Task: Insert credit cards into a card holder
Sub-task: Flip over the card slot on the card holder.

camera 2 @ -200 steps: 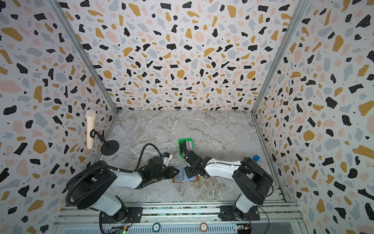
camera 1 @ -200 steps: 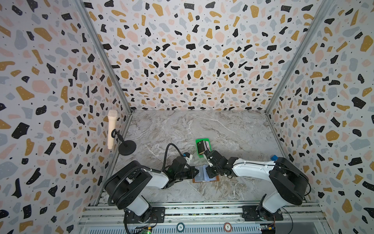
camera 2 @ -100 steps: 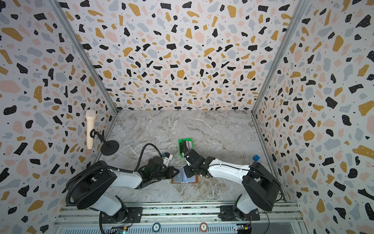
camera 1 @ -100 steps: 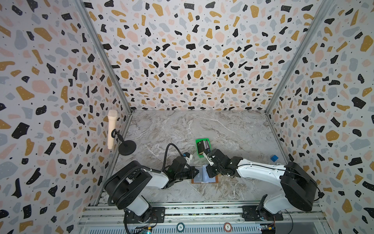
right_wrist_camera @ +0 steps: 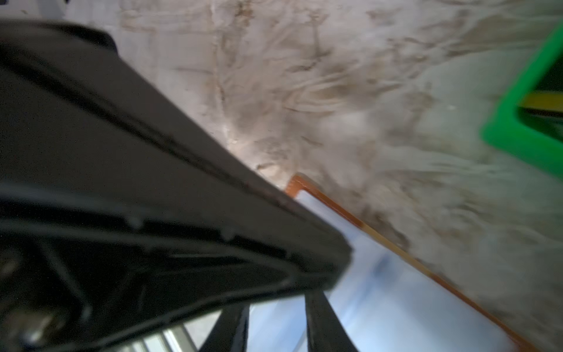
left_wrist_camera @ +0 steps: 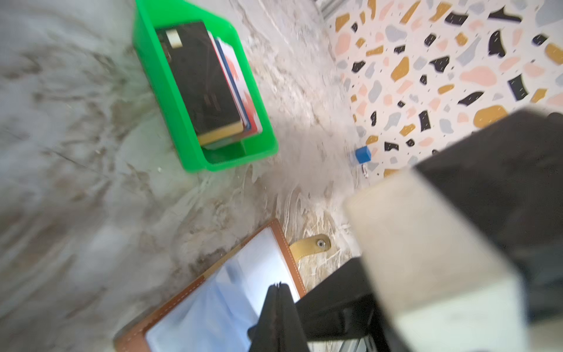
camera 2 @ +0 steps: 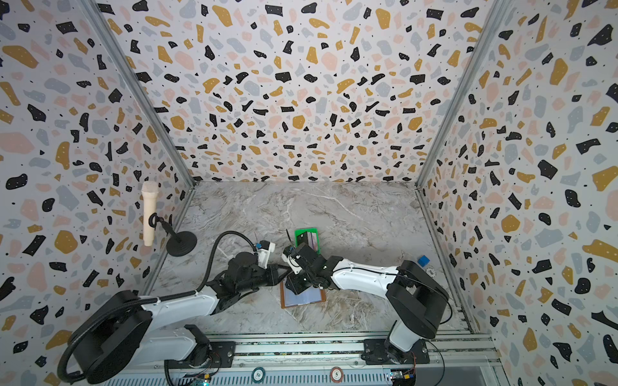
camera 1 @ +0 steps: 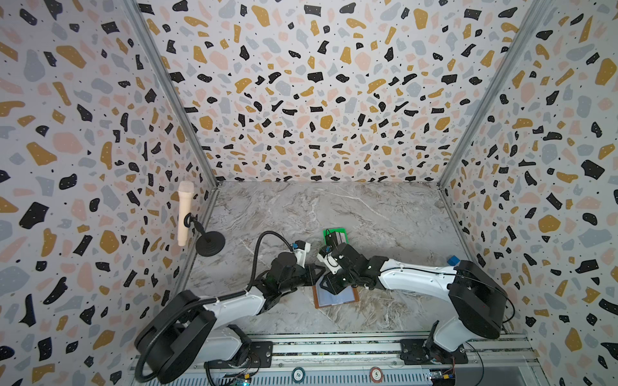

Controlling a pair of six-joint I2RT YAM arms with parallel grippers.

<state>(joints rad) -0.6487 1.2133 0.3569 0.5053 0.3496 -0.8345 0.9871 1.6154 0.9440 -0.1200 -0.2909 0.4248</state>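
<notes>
The tan card holder [camera 1: 336,295] [camera 2: 302,295] lies open on the marble floor, its pale blue sleeves up. In the left wrist view the card holder [left_wrist_camera: 213,304] shows its snap tab [left_wrist_camera: 310,247]. My left gripper [left_wrist_camera: 278,286] is shut, its tip over the sleeve near the holder's edge. My right gripper [right_wrist_camera: 277,326] hovers over the card holder [right_wrist_camera: 380,304] with its fingers [right_wrist_camera: 323,323] apart and nothing between them. The credit cards [left_wrist_camera: 201,79] [camera 1: 336,238] are stacked in a green tray [left_wrist_camera: 195,146], a dark card on top.
The green tray [camera 1: 335,230] [camera 2: 307,230] sits just behind both grippers. A blue cube [camera 1: 453,259] [left_wrist_camera: 362,154] lies by the right wall. A microphone on a stand [camera 1: 185,214] stands at the left wall. Terrazzo walls enclose three sides.
My right gripper's fingers have parted over the card holder. The left gripper stays shut but has risen, and the holder has shifted and turned slightly.
</notes>
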